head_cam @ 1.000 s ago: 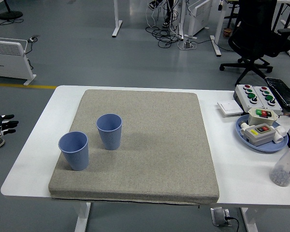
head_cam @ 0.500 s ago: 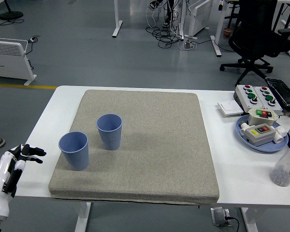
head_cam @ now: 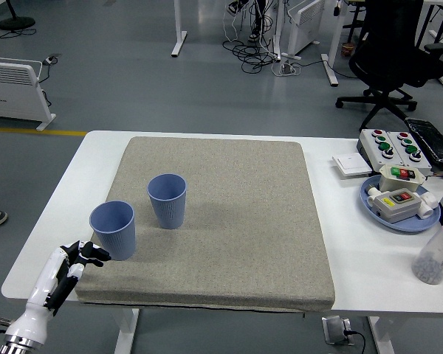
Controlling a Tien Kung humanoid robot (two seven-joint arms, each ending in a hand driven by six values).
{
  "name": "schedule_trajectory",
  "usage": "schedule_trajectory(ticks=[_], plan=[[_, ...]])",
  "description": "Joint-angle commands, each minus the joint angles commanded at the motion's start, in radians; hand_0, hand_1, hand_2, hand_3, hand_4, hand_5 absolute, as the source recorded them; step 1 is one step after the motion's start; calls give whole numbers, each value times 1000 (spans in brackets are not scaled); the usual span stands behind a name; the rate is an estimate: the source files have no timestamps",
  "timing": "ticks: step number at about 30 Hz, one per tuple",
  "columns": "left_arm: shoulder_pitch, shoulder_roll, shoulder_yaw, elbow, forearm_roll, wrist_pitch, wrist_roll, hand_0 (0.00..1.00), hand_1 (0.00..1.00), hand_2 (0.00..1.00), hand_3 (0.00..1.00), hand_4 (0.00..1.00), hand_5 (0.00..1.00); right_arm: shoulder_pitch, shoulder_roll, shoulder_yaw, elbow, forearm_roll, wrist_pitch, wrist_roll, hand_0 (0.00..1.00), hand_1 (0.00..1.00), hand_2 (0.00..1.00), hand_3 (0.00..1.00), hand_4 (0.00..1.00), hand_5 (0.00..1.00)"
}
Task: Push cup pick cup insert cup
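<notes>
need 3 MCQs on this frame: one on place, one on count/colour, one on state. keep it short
1. Where is the left hand?
A. At the near-left corner of the grey mat, just short of the nearer blue cup
B. Over the blue tray
C. Inside the farther cup

2. How many blue cups stand on the mat?
A. One
B. Two
C. Four

3. What state are the cups in?
A. Nested together
B. Tipped over
C. Upright and apart

Answers:
1 A: the hand comes in low on the left, fingers open and holding nothing.
2 B: the nearer cup and the farther blue cup are the only ones.
3 C: both open upward with mat showing between them.
</notes>
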Motion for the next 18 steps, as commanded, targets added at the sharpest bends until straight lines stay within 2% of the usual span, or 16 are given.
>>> schedule_trajectory(ticks=[5,6,9,18], plan=[[-23,-6,31,32,18,-14,27,487,521,498,462,582,998,1,0,0,0,0,-1,0,740,682,736,619,215,414],[-26,-7,34,36,18,-16,30,526,536,505,469,586,998,1,0,0,0,0,-1,0,740,683,735,618,215,413],[-40,-11,46,49,18,-22,39,526,536,505,469,586,998,1,1,0,0,0,-1,0,740,683,735,618,215,413],[-74,-24,62,81,38,-21,55,581,557,518,476,592,998,2,1,-5,-1,2,-2,-1,740,681,733,617,214,413]])
